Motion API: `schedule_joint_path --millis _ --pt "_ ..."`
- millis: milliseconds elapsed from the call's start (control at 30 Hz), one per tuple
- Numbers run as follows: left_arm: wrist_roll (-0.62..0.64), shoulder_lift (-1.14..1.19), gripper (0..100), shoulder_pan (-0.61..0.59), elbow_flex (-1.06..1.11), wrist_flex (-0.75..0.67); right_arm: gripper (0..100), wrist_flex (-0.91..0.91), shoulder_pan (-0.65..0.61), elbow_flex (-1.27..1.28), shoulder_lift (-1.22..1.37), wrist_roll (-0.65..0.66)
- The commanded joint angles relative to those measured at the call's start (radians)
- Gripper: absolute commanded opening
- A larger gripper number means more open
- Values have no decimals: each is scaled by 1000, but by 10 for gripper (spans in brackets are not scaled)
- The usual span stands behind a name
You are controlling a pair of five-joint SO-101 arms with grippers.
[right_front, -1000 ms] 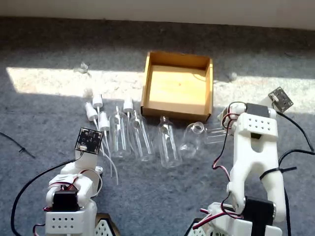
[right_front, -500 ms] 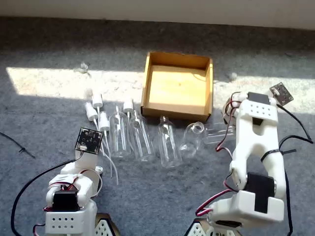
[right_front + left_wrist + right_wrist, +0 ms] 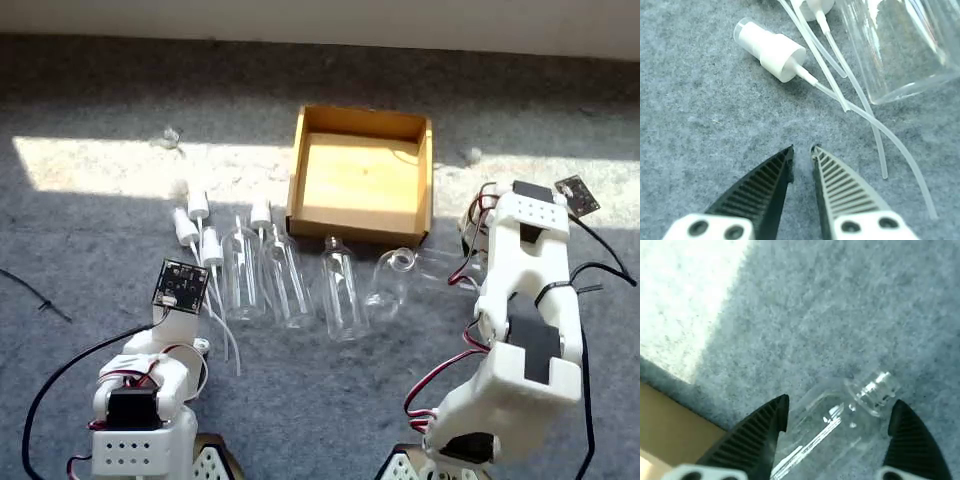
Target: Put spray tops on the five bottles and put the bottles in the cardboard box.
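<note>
Five clear bottles (image 3: 340, 290) lie on their sides in a row on the grey mat (image 3: 90, 290), none capped and none packed. In my judgement the job stands at its beginning. In the high view the box (image 3: 358, 229) sits at 12 o'clock of the row. The white spray tops (image 3: 198, 210) cluster at the row's 9 o'clock end, their thin tubes (image 3: 228, 335) trailing toward 6 o'clock.

Right gripper (image 3: 840, 402): jaws spread wide, straddling the end bottle (image 3: 820, 430) at the row's 3 o'clock end, one finger to either side near the threaded neck. Nothing is gripped, and contact with the bottle cannot be confirmed.

Left gripper (image 3: 802, 150): jaws all but closed with a narrow slit between the tips, empty, poised over bare mat near one spray top (image 3: 771, 48).

Handling assessment — the bottles appear thin-walled, light and smooth. They are likely to roll on the mat and to slip or flex under a hard squeeze. Recommended hold is across the body just below the shoulder, with moderate pressure.

The spray tops look small, stiff and light, and should be taken at the white collar. The tube is limp and will bend, so it should not be held, and it must enter the neck first.
</note>
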Motion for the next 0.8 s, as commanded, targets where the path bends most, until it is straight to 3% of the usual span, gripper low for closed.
schedule_joint_path --millis 0,167,333,600,767 --pt "-6 -10 74 12 24 -3 296 -33 8 -41 4 -9" --pt "-6 -10 74 12 24 -3 278 -44 10 -41 45 -8" --pt "-6 -10 74 12 24 -3 136 -45 30 -44 62 15" --pt "-6 -10 74 12 24 -3 95 -28 147 -243 70 491" --pt "-6 -10 74 12 24 -3 95 -7 150 -446 147 979"
